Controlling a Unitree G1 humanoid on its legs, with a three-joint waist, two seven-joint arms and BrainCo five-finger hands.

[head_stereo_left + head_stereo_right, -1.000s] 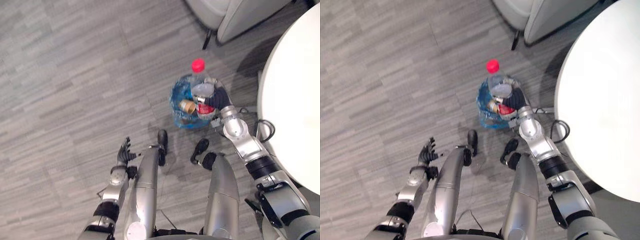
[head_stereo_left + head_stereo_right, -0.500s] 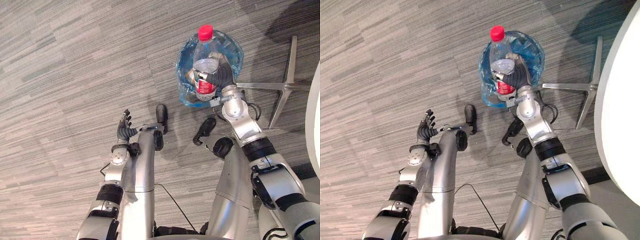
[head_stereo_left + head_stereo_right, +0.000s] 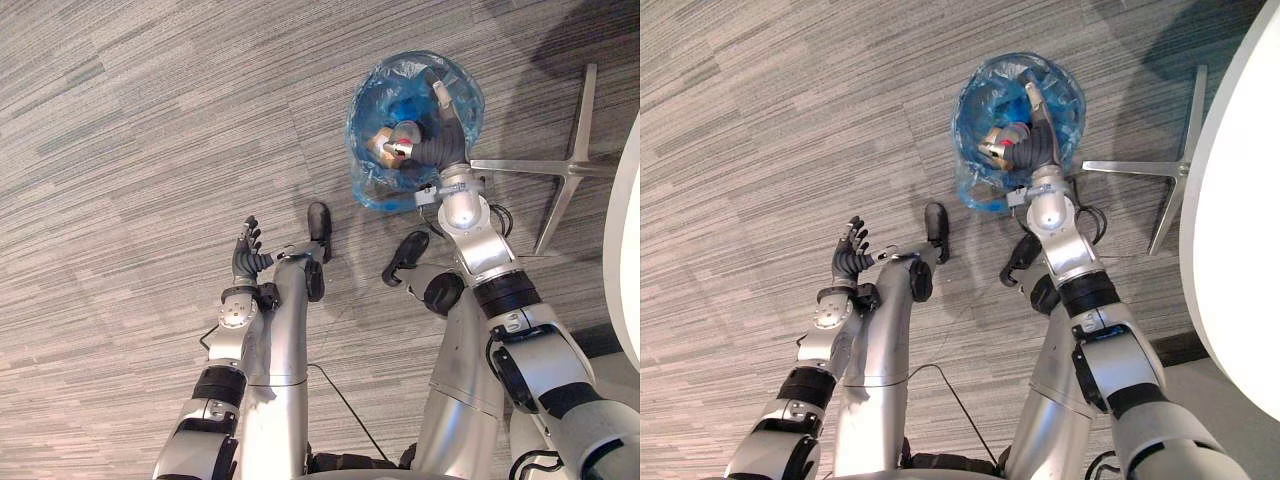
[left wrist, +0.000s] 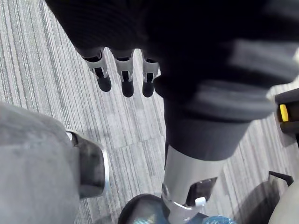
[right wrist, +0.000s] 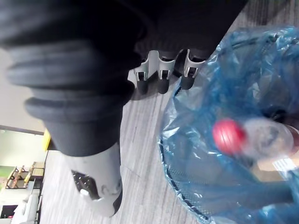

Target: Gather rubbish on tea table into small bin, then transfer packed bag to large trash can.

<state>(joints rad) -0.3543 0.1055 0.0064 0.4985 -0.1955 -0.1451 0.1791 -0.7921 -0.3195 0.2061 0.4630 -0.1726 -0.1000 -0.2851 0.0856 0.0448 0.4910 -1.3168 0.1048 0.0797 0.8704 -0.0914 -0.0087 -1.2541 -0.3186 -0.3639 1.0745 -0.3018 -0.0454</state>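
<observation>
I read this as the tail end of a drop into the small bin (image 3: 362, 112), the gathering half of the job. My right hand (image 3: 437, 152) is reached down inside the bin's mouth, wrist just above its near rim. The plastic bottle (image 5: 264, 137) lies inside against the blue bag (image 5: 196, 154) that lines it, its red cap (image 5: 228, 135) pointing toward the bin wall. A tan cardboard piece (image 3: 990, 147) sits in the bin just beside the bottle.

In the right wrist view the fingers (image 5: 159, 77) are straight and relaxed and sit apart from the bottle, so I judge it released. I can't be sure the thumb isn't touching it lower down, because the plastic hides that side.

The next move, as I see it, is to lift the right hand straight up out of the bin without snagging the bag's loose rim. Then I'd turn toward the white tea table (image 3: 1240, 230), which stands just beyond the bin on my right, and check for anything left to collect.

My left hand (image 3: 246, 258) hangs well clear of the bin on my left, fingers loosely spread, holding nothing.
</observation>
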